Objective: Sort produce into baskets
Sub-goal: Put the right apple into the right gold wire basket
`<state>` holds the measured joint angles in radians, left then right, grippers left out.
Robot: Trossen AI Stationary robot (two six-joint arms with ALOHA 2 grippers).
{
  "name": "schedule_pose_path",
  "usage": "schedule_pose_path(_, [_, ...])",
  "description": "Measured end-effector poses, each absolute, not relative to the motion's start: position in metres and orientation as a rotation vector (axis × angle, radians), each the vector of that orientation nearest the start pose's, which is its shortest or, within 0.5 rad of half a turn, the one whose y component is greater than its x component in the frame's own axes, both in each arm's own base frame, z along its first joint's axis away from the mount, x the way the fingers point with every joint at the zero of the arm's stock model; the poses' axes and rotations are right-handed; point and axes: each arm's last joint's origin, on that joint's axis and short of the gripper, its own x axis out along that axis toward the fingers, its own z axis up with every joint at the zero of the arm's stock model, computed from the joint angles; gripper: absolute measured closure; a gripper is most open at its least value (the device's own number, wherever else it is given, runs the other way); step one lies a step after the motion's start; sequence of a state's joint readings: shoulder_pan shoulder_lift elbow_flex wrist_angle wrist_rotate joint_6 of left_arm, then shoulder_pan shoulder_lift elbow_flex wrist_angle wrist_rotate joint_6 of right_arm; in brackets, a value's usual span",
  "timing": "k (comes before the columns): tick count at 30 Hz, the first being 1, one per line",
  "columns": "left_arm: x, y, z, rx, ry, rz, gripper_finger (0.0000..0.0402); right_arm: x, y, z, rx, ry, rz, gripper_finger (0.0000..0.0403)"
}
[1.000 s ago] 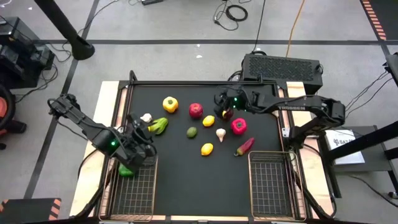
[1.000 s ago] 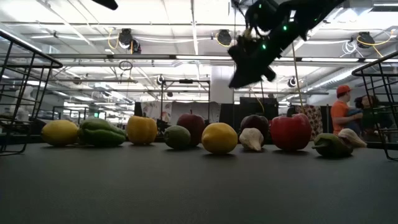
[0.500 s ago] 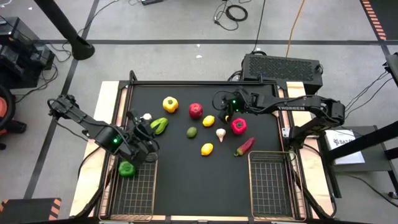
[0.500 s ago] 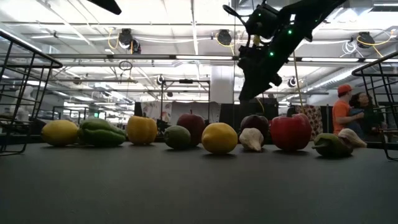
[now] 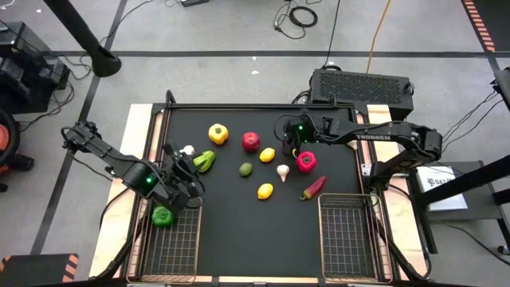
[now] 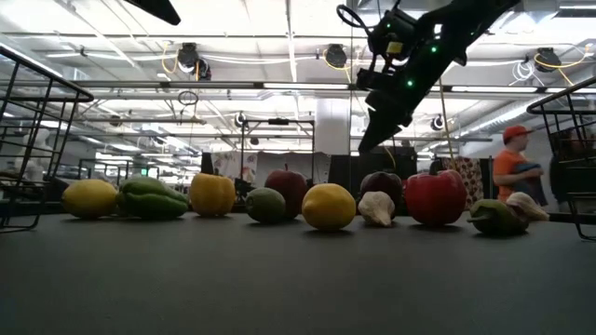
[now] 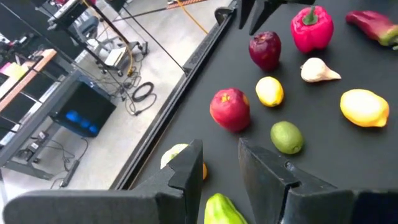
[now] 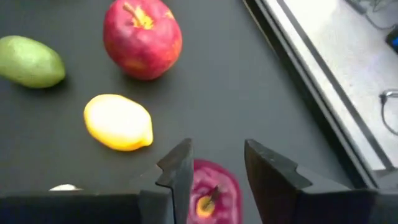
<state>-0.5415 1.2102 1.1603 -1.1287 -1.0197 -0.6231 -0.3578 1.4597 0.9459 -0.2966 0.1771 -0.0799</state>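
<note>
The right end effector (image 8: 214, 180), fingers parted and empty, hovers over a dark red apple (image 8: 208, 194) on the desk (image 5: 239, 215); closing off-centre could roll it into the nearby lemon (image 8: 119, 122).

2 wire-mesh baskets (image 5: 174, 239) (image 5: 347, 235) at the tabletop's near corners, green pepper (image 5: 162, 216) in the left basket, right basket holding nothing, yellow pepper (image 5: 217, 134), red apples (image 5: 251, 142), lemons (image 5: 265, 191), lime (image 5: 245, 169), garlic (image 5: 283, 171), red pepper (image 5: 306, 161), chili (image 5: 314, 187) loose mid-tabletop
</note>
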Motion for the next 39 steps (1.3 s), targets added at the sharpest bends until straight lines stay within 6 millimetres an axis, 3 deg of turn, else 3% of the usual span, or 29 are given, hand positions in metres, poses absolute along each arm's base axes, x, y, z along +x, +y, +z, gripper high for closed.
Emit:
schedule_pose_path(12, [0.189, -0.086, 0.32, 0.233, 0.69, 0.605, 0.029, 0.267, -0.115, 0.195, 0.052, 0.776, -0.395, 0.0273])
schedule_pose_path(25, [0.189, -0.086, 0.32, 0.234, 0.69, 0.605, 0.029, 0.26, -0.115, 0.184, 0.068, 0.794, -0.407, 0.0276])
schedule_pose_path(39, [0.189, -0.086, 0.319, 0.241, 0.692, 0.607, 0.029, 0.261, -0.115, 0.19, 0.076, 0.77, -0.413, 0.0332])
